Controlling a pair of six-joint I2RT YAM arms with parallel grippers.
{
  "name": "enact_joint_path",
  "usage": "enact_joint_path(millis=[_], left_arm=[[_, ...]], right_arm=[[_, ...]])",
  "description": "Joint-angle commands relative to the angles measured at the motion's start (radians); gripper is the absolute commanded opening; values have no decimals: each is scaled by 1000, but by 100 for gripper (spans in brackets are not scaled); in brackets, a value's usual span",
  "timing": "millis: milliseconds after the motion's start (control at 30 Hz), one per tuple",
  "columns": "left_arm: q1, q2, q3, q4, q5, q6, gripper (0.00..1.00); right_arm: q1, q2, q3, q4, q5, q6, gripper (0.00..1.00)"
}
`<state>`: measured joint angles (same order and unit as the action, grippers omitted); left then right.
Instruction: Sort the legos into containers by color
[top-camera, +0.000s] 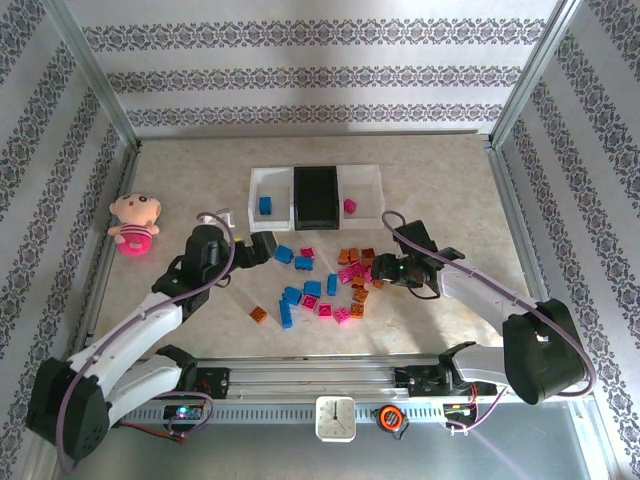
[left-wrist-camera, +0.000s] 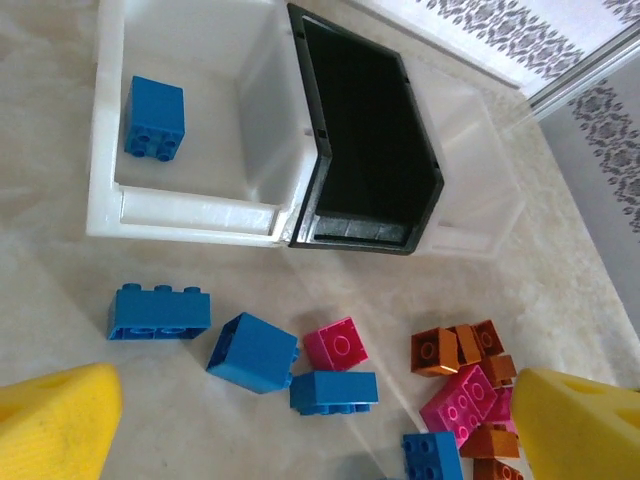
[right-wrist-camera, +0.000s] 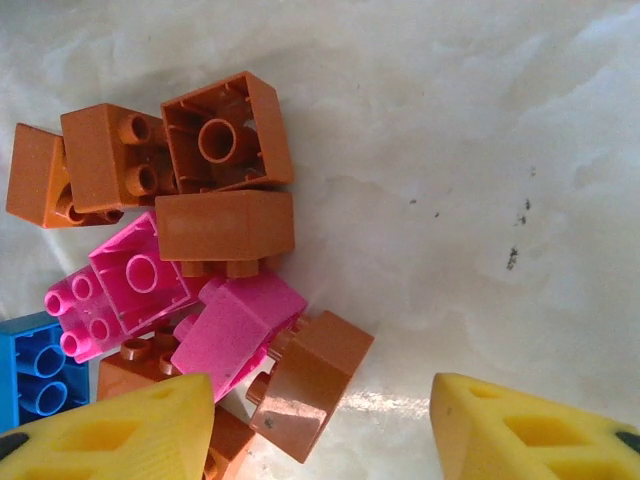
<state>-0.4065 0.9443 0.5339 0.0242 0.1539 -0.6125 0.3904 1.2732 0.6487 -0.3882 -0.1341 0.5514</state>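
Observation:
Blue, orange and pink legos (top-camera: 320, 285) lie scattered on the table before the three containers: a left white bin (top-camera: 253, 196), a black bin (top-camera: 316, 195) and a right white bin (top-camera: 372, 185). One blue brick (left-wrist-camera: 154, 118) lies in the left white bin (left-wrist-camera: 105, 190), and a pink brick (top-camera: 350, 206) lies in the right one. My left gripper (left-wrist-camera: 320, 440) hangs open over blue bricks (left-wrist-camera: 252, 352) and a pink one (left-wrist-camera: 335, 343), holding nothing. My right gripper (right-wrist-camera: 320, 430) is open at the orange and pink pile, an orange brick (right-wrist-camera: 305, 380) loose between its fingers, nearer the left finger (right-wrist-camera: 110, 430).
A pink plush doll (top-camera: 135, 225) sits at the left of the table. Metal frame posts and patterned walls close in the sides and back. A small clock (top-camera: 336, 417) stands on the front rail between the arm bases.

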Motion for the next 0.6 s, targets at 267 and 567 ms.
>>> enact_joint_path(millis=[267,567], left_arm=[[-10,-47,-54,42,-13,-36,99],[-9,-28,-54,42,-22,-39,99]], right_arm=[[16,89,-14,26,2,18,52],[-14,83,-28,-20,63,14,45]])
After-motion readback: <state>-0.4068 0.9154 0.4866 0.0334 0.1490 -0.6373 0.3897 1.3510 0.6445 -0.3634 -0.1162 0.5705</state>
